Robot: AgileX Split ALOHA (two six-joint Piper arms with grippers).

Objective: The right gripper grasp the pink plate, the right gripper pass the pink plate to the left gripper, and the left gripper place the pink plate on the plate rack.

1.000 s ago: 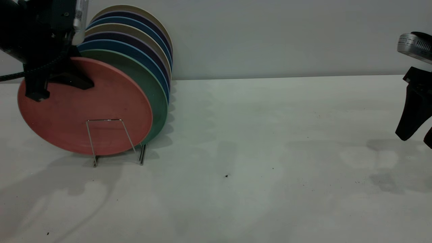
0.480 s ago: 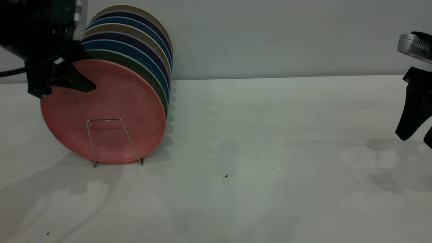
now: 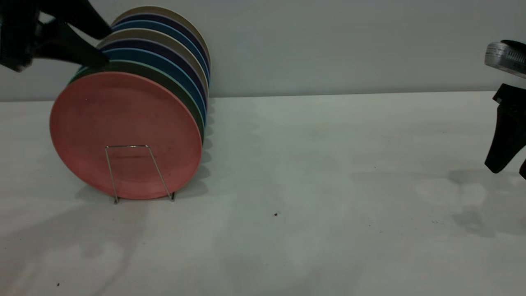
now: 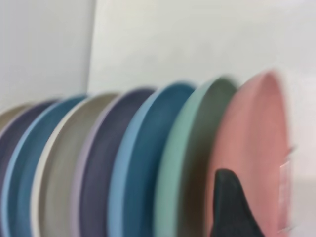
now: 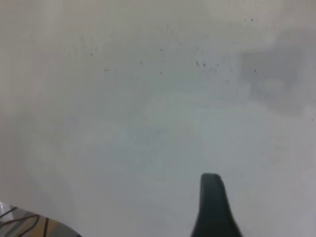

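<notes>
The pink plate (image 3: 125, 123) stands upright in the front slot of the plate rack (image 3: 111, 172), leaning against a teal-green plate (image 3: 187, 102). My left gripper (image 3: 107, 46) hovers open above the top left of the plate row and holds nothing. In the left wrist view one of its fingers (image 4: 229, 207) shows in front of the pink plate (image 4: 256, 143), not touching it. My right gripper (image 3: 509, 170) hangs at the table's far right edge, open and empty. A single one of its fingers (image 5: 212, 202) shows over bare table.
Several more plates, blue, purple and beige (image 3: 172, 45), fill the rack behind the green one (image 4: 192, 158). The white table (image 3: 328, 185) stretches between the rack and the right arm, with a grey wall behind.
The left gripper moved the pink plate right into the front slot, opened, and rose clear of it. The right arm stayed in place.
</notes>
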